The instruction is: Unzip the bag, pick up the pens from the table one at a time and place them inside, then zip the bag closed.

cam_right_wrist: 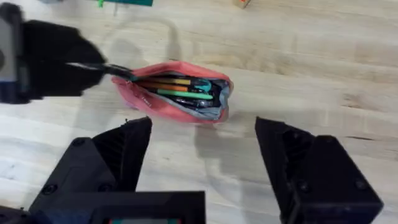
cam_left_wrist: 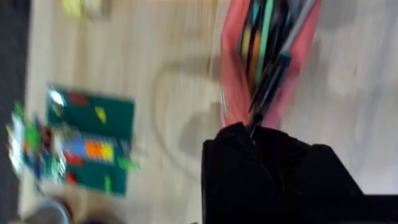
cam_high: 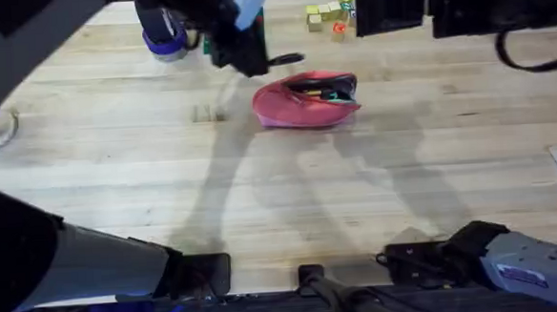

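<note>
One black pen (cam_right_wrist: 102, 68) is clenched in the left gripper (cam_high: 254, 57), its tip in the air short of the mouth of the bag (cam_high: 304, 102), which lies unzipped at mid-table (cam_high: 119, 203) with coloured pens (cam_right_wrist: 177, 88) already inside. Carrying the pen to the bag is the step in hand; next, the pen must slide in lengthwise before release. At right, the right gripper (cam_right_wrist: 202, 152) hovers released, near the bag.

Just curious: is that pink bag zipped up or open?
Open. The bag gapes along its top, with pens visible lying inside.
</note>
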You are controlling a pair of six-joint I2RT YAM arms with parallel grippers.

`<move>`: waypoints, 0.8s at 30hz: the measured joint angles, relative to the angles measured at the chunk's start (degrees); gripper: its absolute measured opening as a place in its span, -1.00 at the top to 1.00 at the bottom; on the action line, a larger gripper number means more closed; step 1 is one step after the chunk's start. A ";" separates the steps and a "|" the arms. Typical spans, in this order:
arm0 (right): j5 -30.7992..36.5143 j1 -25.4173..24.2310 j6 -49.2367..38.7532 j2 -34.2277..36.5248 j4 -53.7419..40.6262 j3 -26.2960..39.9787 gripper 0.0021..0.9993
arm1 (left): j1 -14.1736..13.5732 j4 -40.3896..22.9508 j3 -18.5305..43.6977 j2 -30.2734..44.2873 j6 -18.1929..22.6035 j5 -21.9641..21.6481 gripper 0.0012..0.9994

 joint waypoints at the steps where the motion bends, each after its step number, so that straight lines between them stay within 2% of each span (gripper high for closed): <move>1: -0.01 0.00 -0.05 -0.56 -0.09 0.00 -0.99 | -0.76 1.45 0.00 0.00 -0.02 1.11 0.92; 6: 0.00 0.00 -0.18 -3.83 -0.13 0.00 -0.99 | -3.54 7.93 0.00 0.00 -0.04 7.08 0.92; 9: 0.00 0.00 -0.18 -5.62 -0.14 0.00 -0.99 | -5.01 10.77 0.00 0.00 -0.82 9.16 0.92; 14: 0.01 0.00 -0.59 -8.01 -0.31 0.00 -0.99 | -7.37 14.08 0.00 0.13 -2.31 11.20 0.92; 24: 0.01 0.00 -1.49 -10.74 -0.39 0.00 -0.99 | -11.23 18.83 0.00 5.19 -8.82 13.05 0.92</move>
